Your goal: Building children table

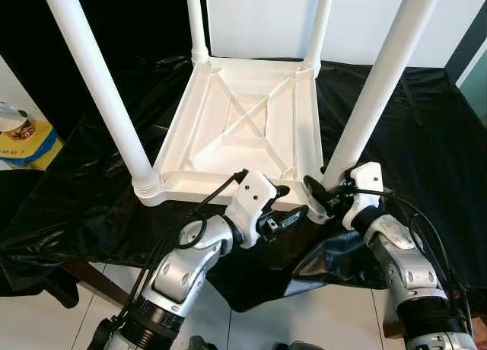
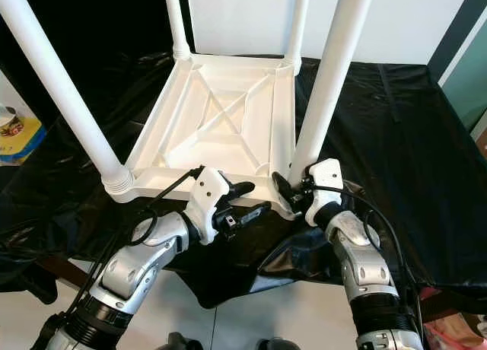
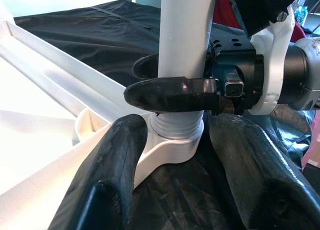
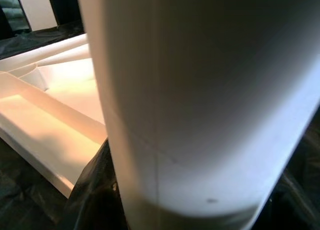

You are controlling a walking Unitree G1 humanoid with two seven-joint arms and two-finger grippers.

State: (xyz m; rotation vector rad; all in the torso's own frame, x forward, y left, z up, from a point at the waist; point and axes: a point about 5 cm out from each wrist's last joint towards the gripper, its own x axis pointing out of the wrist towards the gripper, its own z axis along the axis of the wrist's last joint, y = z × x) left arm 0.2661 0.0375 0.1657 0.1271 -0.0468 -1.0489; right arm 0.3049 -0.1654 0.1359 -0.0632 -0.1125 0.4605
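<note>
A white children's table [image 1: 243,122] lies upside down on a black sheet with its legs pointing up. My right gripper [image 1: 323,198] is shut on the near-right leg [image 1: 380,76] just above its ribbed socket. In the left wrist view its black fingers [image 3: 170,95] clasp that leg [image 3: 185,40] from both sides. My left gripper [image 1: 285,209] hangs open at the table's front edge, pointing at the same socket without touching it. The near-left leg [image 1: 99,84] stands in its corner. Close in the right wrist view are the held leg [image 4: 200,90] and the table's underside [image 4: 45,115].
The black sheet [image 1: 411,114] covers the work surface and hangs over its front edge. A yellow and blue box with a tin [image 1: 27,137] sits at the far left. White tiled floor [image 1: 266,319] lies below my arms. A white panel [image 1: 259,15] stands behind the table.
</note>
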